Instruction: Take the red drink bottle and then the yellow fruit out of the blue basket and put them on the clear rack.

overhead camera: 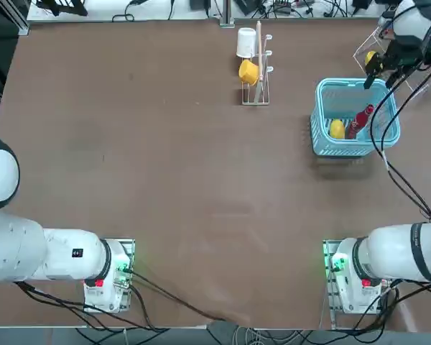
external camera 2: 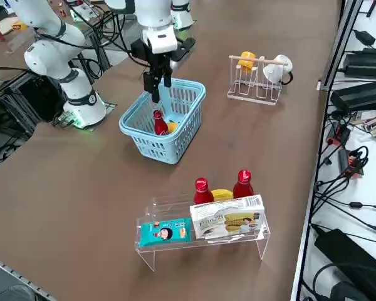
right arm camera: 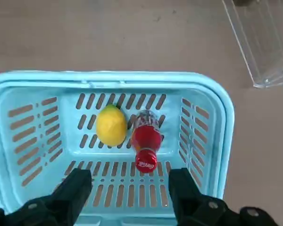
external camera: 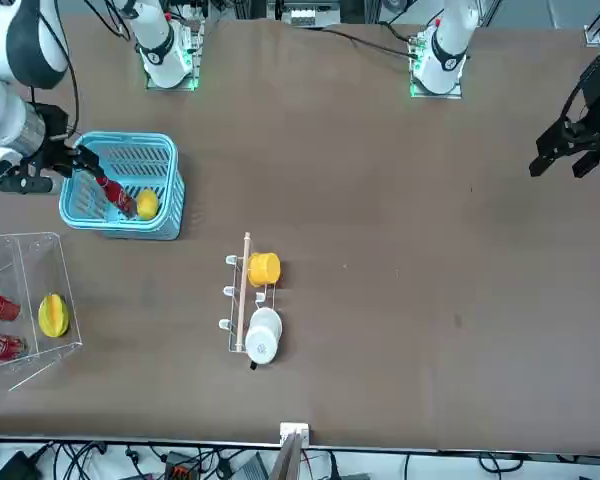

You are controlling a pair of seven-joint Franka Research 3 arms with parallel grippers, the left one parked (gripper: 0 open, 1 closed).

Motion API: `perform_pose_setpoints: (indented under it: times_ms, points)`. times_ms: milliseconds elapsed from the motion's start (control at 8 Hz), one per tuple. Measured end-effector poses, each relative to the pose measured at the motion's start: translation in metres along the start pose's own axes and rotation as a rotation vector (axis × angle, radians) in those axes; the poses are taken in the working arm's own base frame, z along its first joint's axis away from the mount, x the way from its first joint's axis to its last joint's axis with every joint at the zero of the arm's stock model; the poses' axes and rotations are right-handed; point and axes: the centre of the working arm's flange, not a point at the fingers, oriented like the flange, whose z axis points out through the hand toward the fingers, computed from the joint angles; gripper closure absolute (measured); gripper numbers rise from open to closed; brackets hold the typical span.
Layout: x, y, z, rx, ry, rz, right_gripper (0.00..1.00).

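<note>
The red drink bottle [right arm camera: 145, 139] lies in the blue basket [right arm camera: 108, 76], cap toward the near wall, with the yellow fruit [right arm camera: 111, 125] touching its side. My right gripper [right arm camera: 129, 181] hangs open just above the basket's rim, over the bottle's cap end, with nothing between its fingers. The side view shows the gripper [external camera 2: 156, 88] above the bottle [external camera 2: 158, 122] and the fruit [external camera 2: 171, 127] in the basket [external camera 2: 189, 122]. The clear rack [external camera 2: 175, 205] stands beyond the basket on the robot's right. From the front I see the basket [external camera: 130, 138] and the rack [external camera: 20, 240].
The rack holds two red bottles [external camera 2: 202, 190], a larger yellow fruit [external camera: 52, 314] and two flat packets [external camera 2: 227, 221]. A slim peg stand [external camera: 244, 290] carries a yellow cup [external camera: 265, 268] and a white cup [external camera: 264, 334] near the table's far middle.
</note>
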Motion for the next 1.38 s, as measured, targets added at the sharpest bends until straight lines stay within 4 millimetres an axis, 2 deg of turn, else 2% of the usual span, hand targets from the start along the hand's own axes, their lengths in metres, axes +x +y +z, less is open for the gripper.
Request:
perform_pose_setpoints:
  times_ms: [375,875,1250,1375]
  points:
    - [-0.008,0.006,0.031,0.003,0.007,0.013,0.01]
    - [-0.011,0.007,0.062,0.003,0.001,0.015,0.06]
    - [-0.009,0.006,0.075,0.004,-0.024,0.014,0.11]
    - [-0.009,0.007,0.078,0.004,-0.029,0.014,0.17]
